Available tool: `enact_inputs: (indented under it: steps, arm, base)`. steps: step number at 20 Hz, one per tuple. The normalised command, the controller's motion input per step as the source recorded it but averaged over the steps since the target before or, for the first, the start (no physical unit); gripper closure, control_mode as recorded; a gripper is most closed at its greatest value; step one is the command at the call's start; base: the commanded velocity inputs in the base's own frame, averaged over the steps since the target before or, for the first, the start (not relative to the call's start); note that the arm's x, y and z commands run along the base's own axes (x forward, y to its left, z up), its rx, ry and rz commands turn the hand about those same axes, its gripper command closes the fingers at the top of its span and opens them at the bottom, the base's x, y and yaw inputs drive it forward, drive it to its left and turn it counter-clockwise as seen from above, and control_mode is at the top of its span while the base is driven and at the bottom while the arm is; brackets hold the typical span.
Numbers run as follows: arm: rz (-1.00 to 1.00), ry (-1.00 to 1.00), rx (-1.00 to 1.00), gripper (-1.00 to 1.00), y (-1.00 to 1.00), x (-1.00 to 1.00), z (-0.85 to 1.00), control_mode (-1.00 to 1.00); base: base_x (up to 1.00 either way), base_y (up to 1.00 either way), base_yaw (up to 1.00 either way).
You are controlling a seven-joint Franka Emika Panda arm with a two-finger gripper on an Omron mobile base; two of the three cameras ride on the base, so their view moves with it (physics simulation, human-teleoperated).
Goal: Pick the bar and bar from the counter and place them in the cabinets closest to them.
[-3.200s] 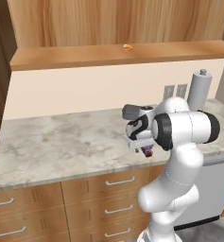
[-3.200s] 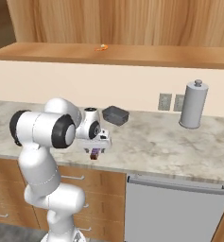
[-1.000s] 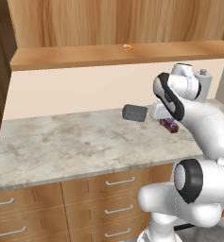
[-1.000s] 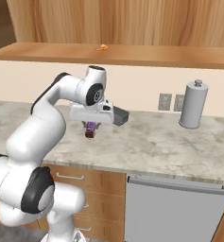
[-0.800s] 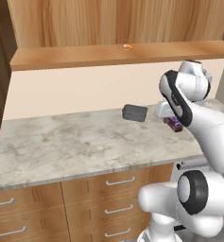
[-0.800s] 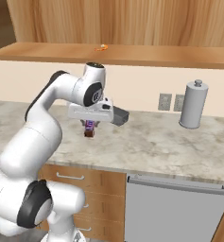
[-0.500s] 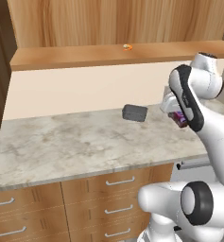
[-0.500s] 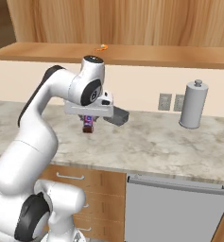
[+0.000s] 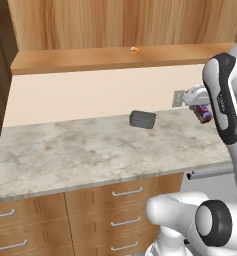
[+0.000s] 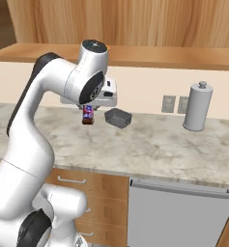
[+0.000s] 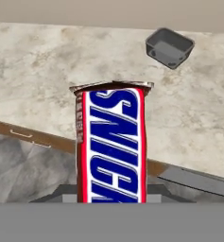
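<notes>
on the left, the marble tabletop [image 9: 65, 150] has lots of bare room. near its middle, by the back wall, sits an open dark grey tray [image 9: 142, 119]. that one is not my job.

next comes my end effector [image 10: 88, 115]. it is lifted above the tabletop, near the grey tray, and it is pinching the blue bar [image 10: 88, 116]. in my hand view the bar [image 11: 111, 147] stands up tall from between my fingers, with the crinkly end of its wrapper on top and the tabletop far under it.

i think this bar is very light. the wrapper looks shiny, so i guess it can slip. the bar inside is likely a bit soft, so a hard squeeze could squash it. i hold it at one end, and most of it pokes out past my fingers, so it could wobble if i swing fast. holding it on the long flat sides feels right to me.

above everything runs the wooden shelf ledge [image 10: 150, 54] under the cabinets [image 10: 135, 21]. a tiny orange thing [image 9: 134, 49] lies on that ledge. far right stands a grey canister [image 10: 196, 106] by the wall.
</notes>
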Motion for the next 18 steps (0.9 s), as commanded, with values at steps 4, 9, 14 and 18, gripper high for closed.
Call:
enact_inputs:
  steps: [4,9,14,18]
  arm:
    - [0.00,-0.19,0.02,1.00,-0.04,-0.26,0.66,-1.00]
    - [0.00,-0.19,0.00,1.00,0.00,-0.05,0.55,-1.00]
    - [0.00,-0.15,0.00,1.00,0.00,0.07,0.43,-1.00]
    - [0.00,-0.07,0.00,1.00,0.00,0.34,0.30,-1.00]
  base:
    - [0.00,0.00,0.00]
    - [0.00,0.00,0.00]
    - [0.00,0.00,0.00]
    - [0.00,0.00,0.00]
